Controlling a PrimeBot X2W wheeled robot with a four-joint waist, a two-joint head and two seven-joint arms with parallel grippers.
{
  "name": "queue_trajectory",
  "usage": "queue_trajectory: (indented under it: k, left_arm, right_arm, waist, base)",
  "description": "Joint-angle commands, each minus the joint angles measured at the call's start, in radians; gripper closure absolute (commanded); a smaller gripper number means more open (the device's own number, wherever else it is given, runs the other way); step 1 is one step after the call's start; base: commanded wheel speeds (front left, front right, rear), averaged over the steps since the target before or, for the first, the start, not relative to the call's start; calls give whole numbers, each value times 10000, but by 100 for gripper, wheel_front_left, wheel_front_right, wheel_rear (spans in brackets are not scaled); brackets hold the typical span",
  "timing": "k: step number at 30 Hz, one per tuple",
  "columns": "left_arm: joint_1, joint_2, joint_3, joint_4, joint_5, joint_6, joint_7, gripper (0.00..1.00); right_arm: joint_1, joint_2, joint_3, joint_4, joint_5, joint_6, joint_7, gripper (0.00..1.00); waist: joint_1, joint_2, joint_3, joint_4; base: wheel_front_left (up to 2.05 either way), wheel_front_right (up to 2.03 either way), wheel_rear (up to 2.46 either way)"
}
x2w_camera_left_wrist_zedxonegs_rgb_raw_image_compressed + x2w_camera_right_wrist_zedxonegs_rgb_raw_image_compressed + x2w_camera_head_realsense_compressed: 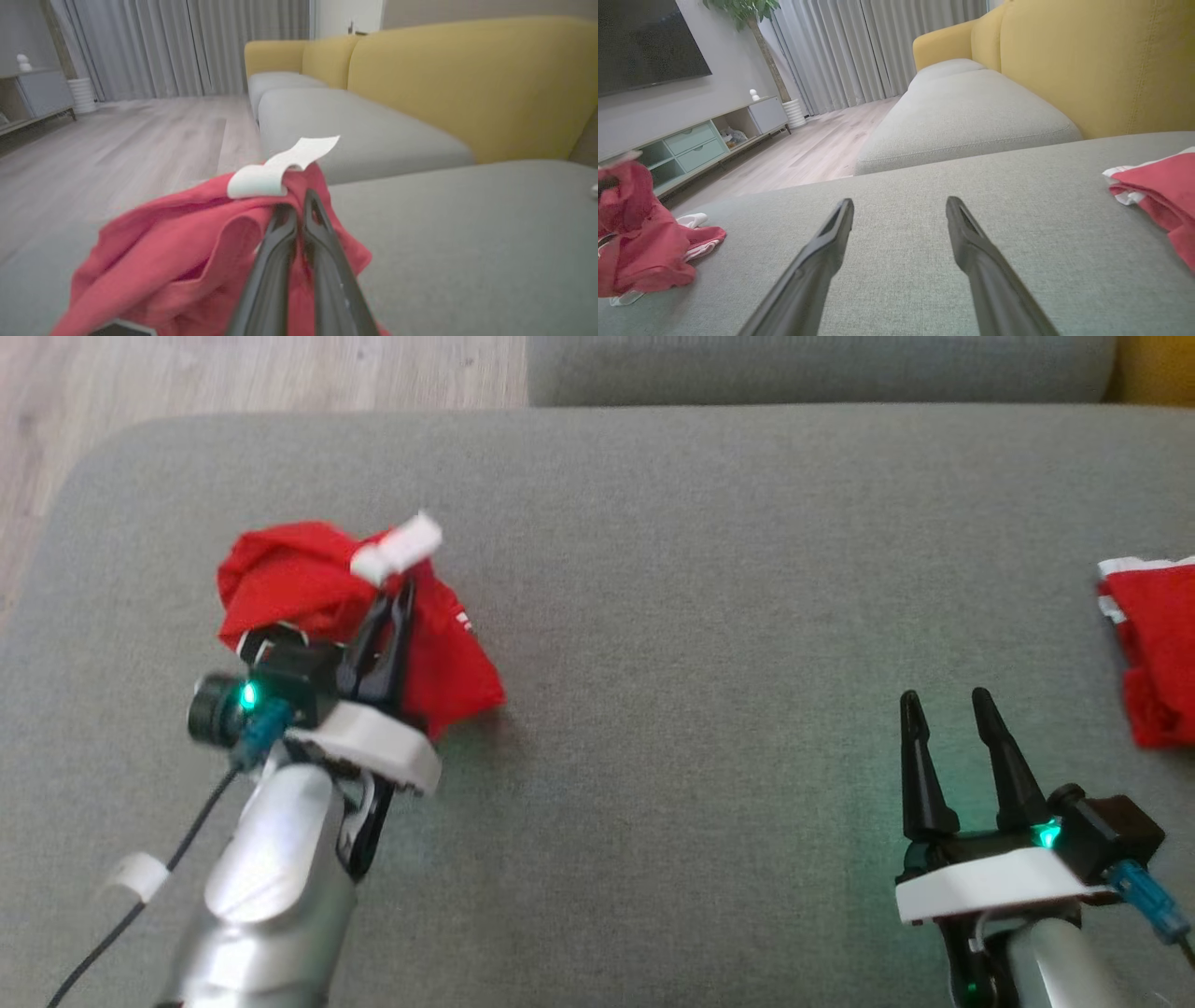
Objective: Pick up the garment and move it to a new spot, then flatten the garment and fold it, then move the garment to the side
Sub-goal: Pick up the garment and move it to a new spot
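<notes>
The two dark fingers of the left gripper (pixel 403 593) are clenched together on the crumpled red cloth garment (pixel 280 579) just under its white band (pixel 397 549). The garment is bunched around them near the left end of the grey fabric sofa cushion (pixel 672 523). The right gripper (pixel 945 700) holds its fingers spread apart with nothing between them near the cushion's front right, beside a second red-and-white cloth (pixel 1158 653) lying at the right edge.

Head camera looks down on the grey cushion (pixel 709 616); low wrist cameras skim across it, sharing the garment (pixel 280 579).
</notes>
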Motion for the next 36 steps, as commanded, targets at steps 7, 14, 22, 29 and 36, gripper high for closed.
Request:
queue_trajectory:
  k: [7, 14, 22, 29, 36]
  left_arm:
    - [-954, 451, 564, -3487, -628, -84, -382, 100]
    - [-1277, 900, 1116, -5932, -1091, 25, 343, 100]
    - [-1436, 1347, 1231, -7381, -1111, 66, 839, 100]
    - [-1603, 1346, 692, -8047, -1208, -12, 991, 100]
    - [-2166, 1286, -447, -7909, -1226, -97, 1173, 100]
  right_arm:
    - [-95, -53, 247, -196, 192, 67, -109, 0]
    - [-86, -53, 307, -141, 365, 67, -109, 0]
    - [-218, -53, 381, -186, 519, 67, -109, 0]
    - [-396, -53, 384, -257, 560, 67, -109, 0]
    - [-697, -53, 457, -435, 680, 67, -109, 0]
  waist:
    - [0, 0, -505, -276]
    - [0, 0, -654, -466]
    - [0, 0, -573, -875]
    - [0, 0, -441, -1467]
    - [0, 0, -27, -2470]
  base:
    - [0, 0, 0]
    - [0, 0, 0]
    - [0, 0, 0]
    - [0, 0, 0]
    - [0, 0, 0]
